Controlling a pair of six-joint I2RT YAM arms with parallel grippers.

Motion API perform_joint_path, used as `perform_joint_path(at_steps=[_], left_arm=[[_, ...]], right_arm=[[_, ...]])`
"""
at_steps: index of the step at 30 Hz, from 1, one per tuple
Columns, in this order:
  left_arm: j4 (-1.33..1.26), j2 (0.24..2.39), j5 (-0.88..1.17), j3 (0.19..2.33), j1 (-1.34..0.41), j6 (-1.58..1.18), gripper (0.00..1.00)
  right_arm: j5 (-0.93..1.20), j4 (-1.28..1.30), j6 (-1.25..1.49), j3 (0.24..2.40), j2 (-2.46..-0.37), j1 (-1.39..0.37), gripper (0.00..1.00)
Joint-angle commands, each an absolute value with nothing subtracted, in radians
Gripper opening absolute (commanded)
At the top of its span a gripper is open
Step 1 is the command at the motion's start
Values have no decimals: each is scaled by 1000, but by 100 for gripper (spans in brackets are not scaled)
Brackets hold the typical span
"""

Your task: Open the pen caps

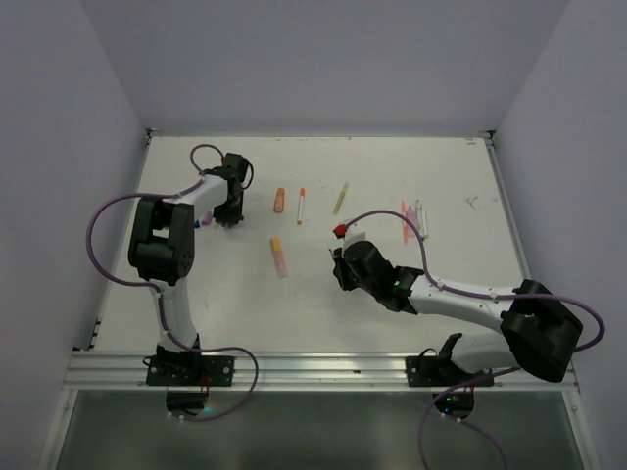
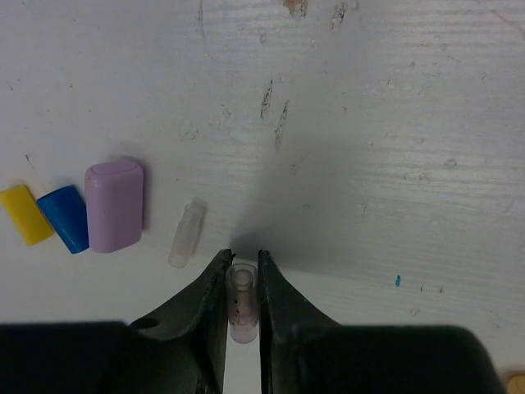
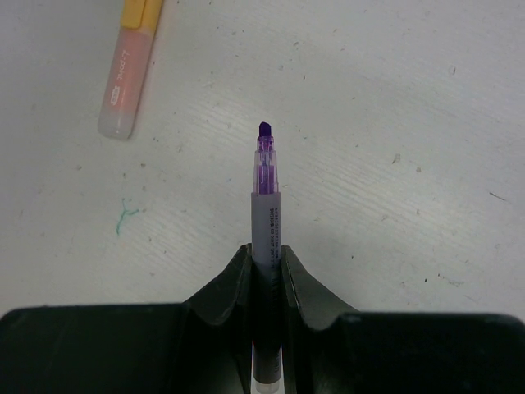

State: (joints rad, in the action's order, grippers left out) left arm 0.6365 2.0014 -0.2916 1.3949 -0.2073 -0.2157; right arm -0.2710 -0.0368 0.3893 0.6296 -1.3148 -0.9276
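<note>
My left gripper is shut on a small clear, lilac-tinted pen cap, held just above the table at the far left. Beside it lie loose caps: yellow, blue, a wide lilac one and a clear one. My right gripper is shut on a slim lilac pen whose purple tip is bare and points forward and up. This gripper is mid-table in the top view.
A pink highlighter with a yellow cap lies left of my right gripper. Further back lie an orange highlighter, a slim orange pen, a yellow pen, and pink and white pens at the right.
</note>
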Motion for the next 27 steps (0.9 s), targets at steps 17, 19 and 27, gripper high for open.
perform_joint_path(at_steps=[17,19,27], left_arm=[[672,1959,-242,1425,-184,-193,40],[675,1898,-215,1433,-184,-199,41],[680,1611,-158,1421,-186,-224,55]], right_arm=[[-307,-3,408,644,-1262,-839,0],[-328,44,405,663,-1262,-813,0],[-347,210,411,828,-1403,-615,0]])
